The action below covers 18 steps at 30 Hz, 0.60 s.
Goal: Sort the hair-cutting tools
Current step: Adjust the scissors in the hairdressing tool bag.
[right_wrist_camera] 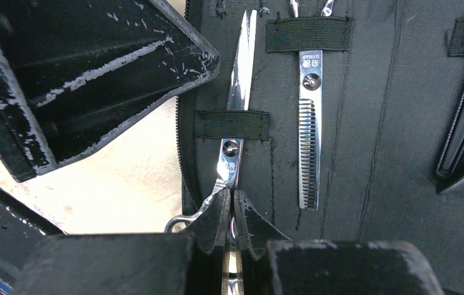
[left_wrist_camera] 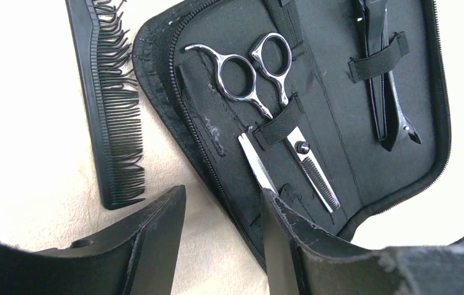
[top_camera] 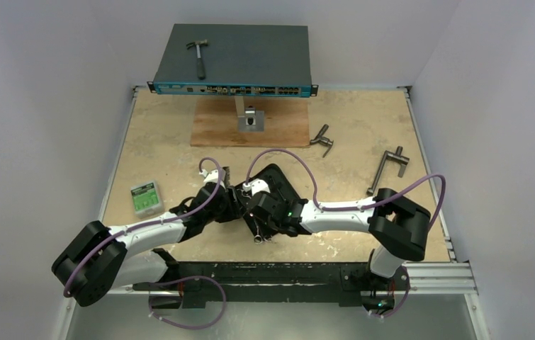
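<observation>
case (right_wrist_camera: 389,153): lies open on the table (left_wrist_camera: 26,153). Likely the biggest risk: if the strap binds, the whole case could drag along with the pull.
left gripper (left_wrist_camera: 222,195): fingers half spread, holding nothing, straddling the case's zipper edge. Can't tell if it's pressing down. If not, nothing anchors the case.
arm clash: the left finger sits just beside the right gripper (right_wrist_camera: 231,200) in the right wrist view, so there's little room and a sideways pull could hit it.
plain scissors (right_wrist_camera: 241,67): in the case, threaded under an elastic strap (right_wrist_camera: 230,124). Right jaws are pinched on the shank just below the pivot. It's smooth steel held in a narrow bite, so it may slip or swivel.
thinning shears (right_wrist_camera: 308,141): strapped in just beside the plain scissors, and a skewed pull could snag them.
network switch (top_camera: 232,60): at the far edge with a hammer (top_camera: 198,57) on top, well clear.
T-handled tools (top_camera: 388,166): far right of the table, not in the way.
comb (left_wrist_camera: 109,110): on the table beside the case's edge, near the left fingers, so it could get nudged.
green box (top_camera: 145,198): beyond the left arm, apart from it.
hair clip (left_wrist_camera: 389,92): strapped in on the case's other side.
</observation>
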{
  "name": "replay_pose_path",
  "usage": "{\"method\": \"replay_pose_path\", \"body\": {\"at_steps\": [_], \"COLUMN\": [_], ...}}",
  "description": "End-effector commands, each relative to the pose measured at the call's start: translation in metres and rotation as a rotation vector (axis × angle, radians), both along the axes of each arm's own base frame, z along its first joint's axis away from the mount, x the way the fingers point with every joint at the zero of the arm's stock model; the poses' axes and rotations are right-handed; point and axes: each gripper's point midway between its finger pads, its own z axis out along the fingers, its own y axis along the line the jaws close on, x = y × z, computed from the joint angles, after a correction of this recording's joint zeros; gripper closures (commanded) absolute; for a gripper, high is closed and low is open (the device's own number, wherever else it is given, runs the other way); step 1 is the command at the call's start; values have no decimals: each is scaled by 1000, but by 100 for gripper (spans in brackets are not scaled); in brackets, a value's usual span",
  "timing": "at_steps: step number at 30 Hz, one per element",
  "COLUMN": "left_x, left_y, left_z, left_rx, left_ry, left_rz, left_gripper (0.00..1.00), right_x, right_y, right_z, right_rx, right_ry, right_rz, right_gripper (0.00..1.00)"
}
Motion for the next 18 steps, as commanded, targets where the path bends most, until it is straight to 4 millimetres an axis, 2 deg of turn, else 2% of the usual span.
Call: {"method": "replay_pose_path", "body": {"at_steps": [1,4,7,10,18], "left_x": [-9,-8,-8,-8,-4], "left_y": [9,9,9,9,8], "left_z": [-14,-15,-15,-14,-17], "left_rx": [35,34,35,35,46], "left_ry": [47,48,48,46,51], "left_rz": [17,16,17,18,27], "left_gripper": [52,52,52,52,52], "right_x": [6,7,8,6,4], "right_y": [3,2,1,0,-11], "right_z": [10,12,17,22,22], "right_rx": [1,-7,0,13,1], "right_ry": [-28,-30,-36,-35,-38], "right_rz": [-5,-6,-15,-17,-31], "right_gripper": [100,100,78,65,66]}}
